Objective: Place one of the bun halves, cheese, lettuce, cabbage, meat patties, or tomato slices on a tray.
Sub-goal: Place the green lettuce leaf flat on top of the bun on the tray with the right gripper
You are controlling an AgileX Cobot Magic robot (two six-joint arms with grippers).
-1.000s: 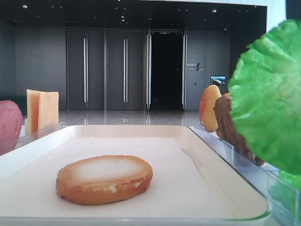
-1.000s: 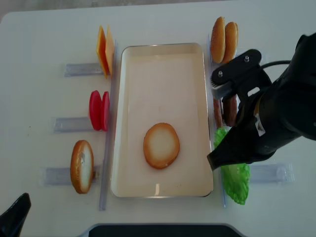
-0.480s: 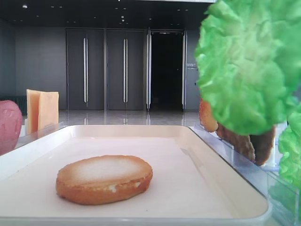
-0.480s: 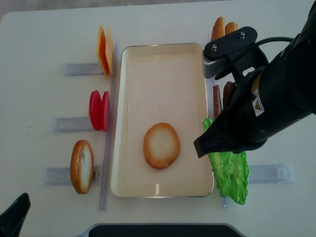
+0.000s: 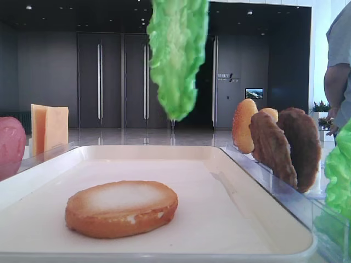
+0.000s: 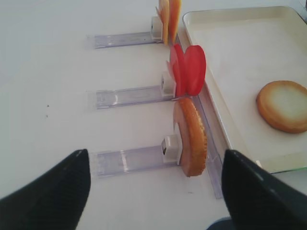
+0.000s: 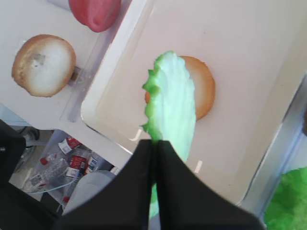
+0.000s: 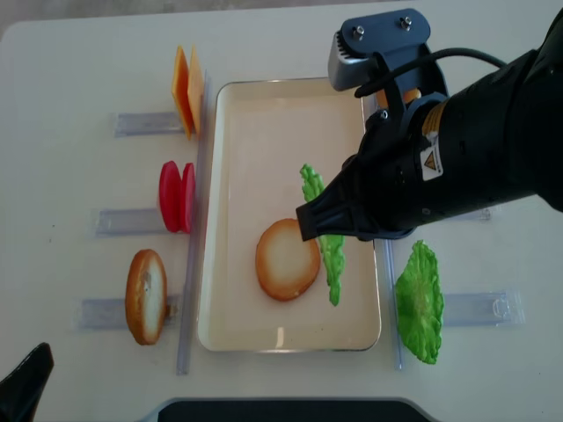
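Since a second ago the right arm has swung from the rack on the right of the tray [image 8: 220, 220] to over its middle, lifting a lettuce [image 8: 324, 230] leaf with it. From my seat much is masked: in the overhead view the arm's black bulk covers the right gripper [image 7: 154, 143] itself, the patty rack and most of the bun rack on that side. The low front view cuts the leaf off at the top edge, so I cannot see the grasp there. The wrist view settles it: the two dark fingers [image 7: 139, 165] are pressed together on the leaf's stem end, and the leaf hangs down edge-on, its tip clear above the tray floor, over the right edge of the toasted bun half [image 8: 288, 258] lying flat on the tray.

Left fingers [image 6: 48, 196] show as two dark blurred shapes at the bottom corners of the left wrist view, spread wide with nothing between them, parked off the tray's near left corner. They face the racks of cheese [image 6: 168, 14], tomato slices [image 6: 187, 69] and an upright bun half [image 6: 192, 136].

A second lettuce leaf [image 8: 420, 303] stays in its rack right of the tray. Meat patties [image 5: 288, 145] stand upright just past the right rim. Bare tray floor lies behind the flat bun, and the tabletop [image 8: 62, 105] left of the racks is open.
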